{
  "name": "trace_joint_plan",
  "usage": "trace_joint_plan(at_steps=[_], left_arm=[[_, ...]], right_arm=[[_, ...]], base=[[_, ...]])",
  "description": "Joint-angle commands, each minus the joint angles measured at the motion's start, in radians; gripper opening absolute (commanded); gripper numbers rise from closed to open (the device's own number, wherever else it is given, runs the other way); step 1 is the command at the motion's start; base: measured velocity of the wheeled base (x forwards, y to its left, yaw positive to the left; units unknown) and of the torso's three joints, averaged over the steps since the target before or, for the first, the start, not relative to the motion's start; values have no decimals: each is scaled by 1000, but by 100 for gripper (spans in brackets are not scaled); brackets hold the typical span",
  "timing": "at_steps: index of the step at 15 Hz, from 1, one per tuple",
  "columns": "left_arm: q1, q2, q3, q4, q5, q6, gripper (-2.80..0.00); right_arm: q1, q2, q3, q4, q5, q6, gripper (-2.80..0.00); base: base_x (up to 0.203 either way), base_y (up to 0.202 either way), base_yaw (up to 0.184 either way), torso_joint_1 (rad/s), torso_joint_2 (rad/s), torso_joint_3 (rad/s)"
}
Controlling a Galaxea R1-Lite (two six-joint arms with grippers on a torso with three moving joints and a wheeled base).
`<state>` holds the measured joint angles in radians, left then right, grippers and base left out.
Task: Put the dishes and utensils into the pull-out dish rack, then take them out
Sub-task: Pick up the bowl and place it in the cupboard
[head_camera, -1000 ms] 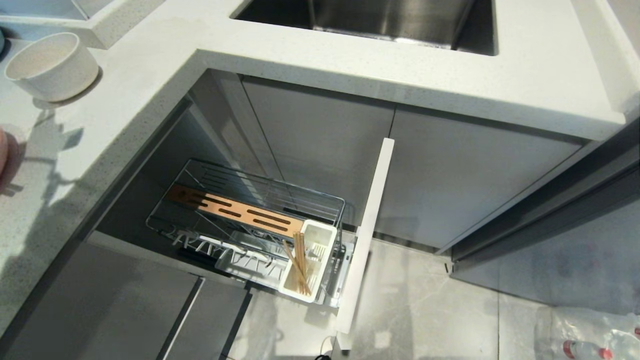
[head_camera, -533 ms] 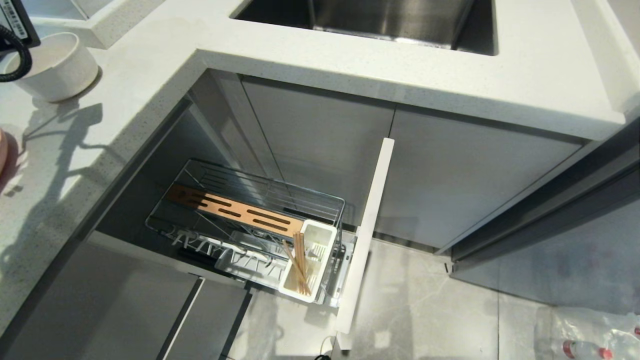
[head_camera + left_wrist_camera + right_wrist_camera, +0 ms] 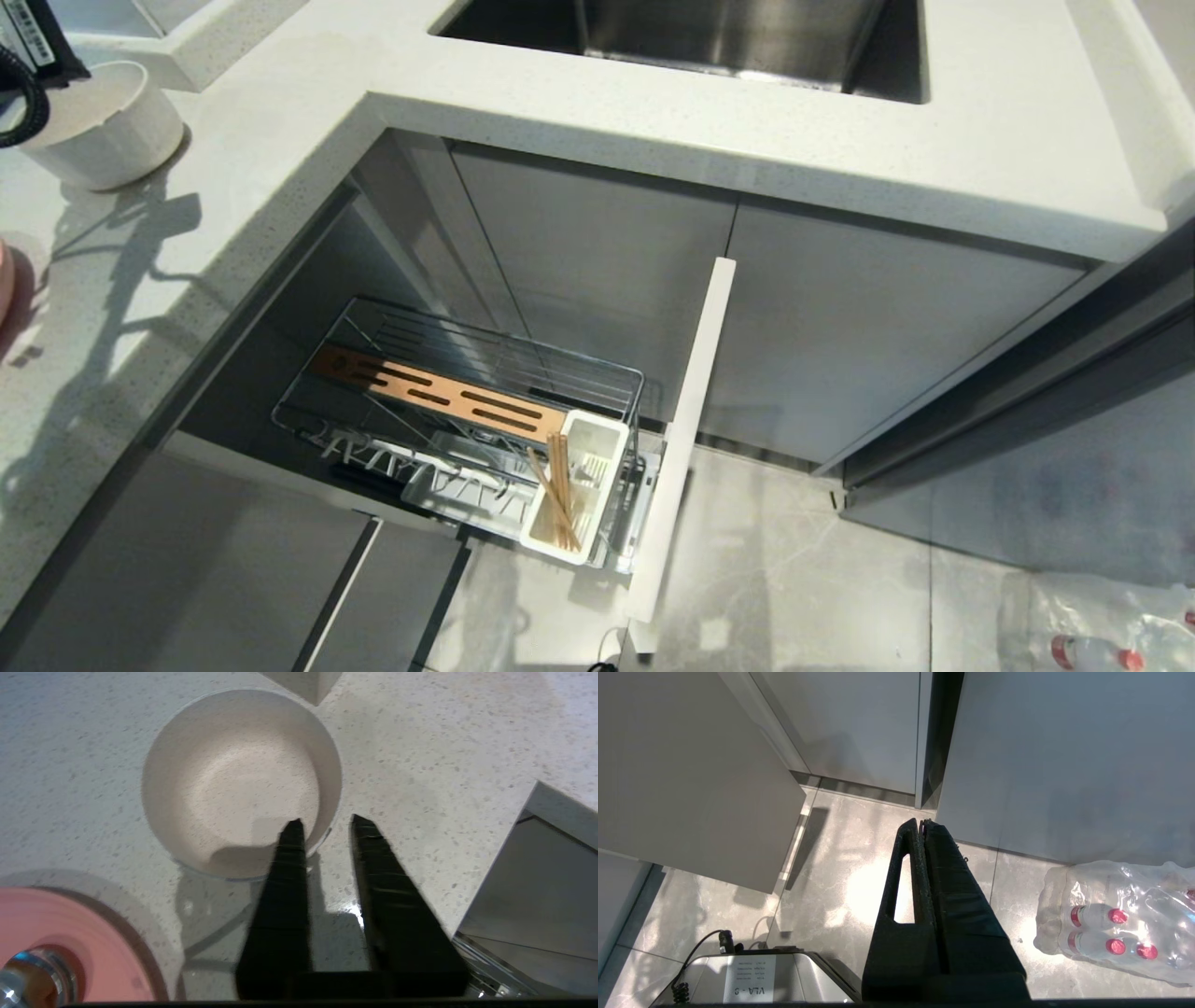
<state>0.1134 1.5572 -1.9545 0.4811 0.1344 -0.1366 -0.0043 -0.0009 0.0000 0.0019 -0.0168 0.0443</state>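
The left gripper hung over the speckled white countertop at the rim of the cream-white bowl, its two black fingers slightly parted with a narrow gap between them. One fingertip lay over the inside of the bowl's near rim and the other over the countertop just outside it, so that the rim fell between them; whether either finger touched the rim could not be determined, and nothing was clamped. The bowl stood upright and empty on the countertop, at the far left of the head view, with part of the left arm above it. The pink oval plate lay on the countertop near the bowl, apart from it; a shiny metal object rested on it, too little of it visible to identify. The pull-out dish rack stood extended from the lower cabinet, fixed to its pale drawer front. The wooden chopsticks leaned inside the white cutlery box at the drawer-front end, next to the brown slotted wooden strip. The right gripper pointed down over the grey tiled floor with its fingers pressed together and holding nothing, near a shrink-wrapped pack of red-capped bottles.
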Motion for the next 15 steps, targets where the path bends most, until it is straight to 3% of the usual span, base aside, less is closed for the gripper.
trace_joint_plan(at_steps=[1,9,15], left_arm=[[0,1,-1,-4,-24,-1,0],[19,114,-1,-155,-44,2,0],[20,159,-1,-191,-68,5,0]], right_arm=[[0,1,2,0,0,0,-280],[0,1,2,0,0,0,-280],[1,1,2,0,0,0,-280]], base=[[0,0,0,0,0,0],[0,0,0,0,0,0],[0,0,0,0,0,0]])
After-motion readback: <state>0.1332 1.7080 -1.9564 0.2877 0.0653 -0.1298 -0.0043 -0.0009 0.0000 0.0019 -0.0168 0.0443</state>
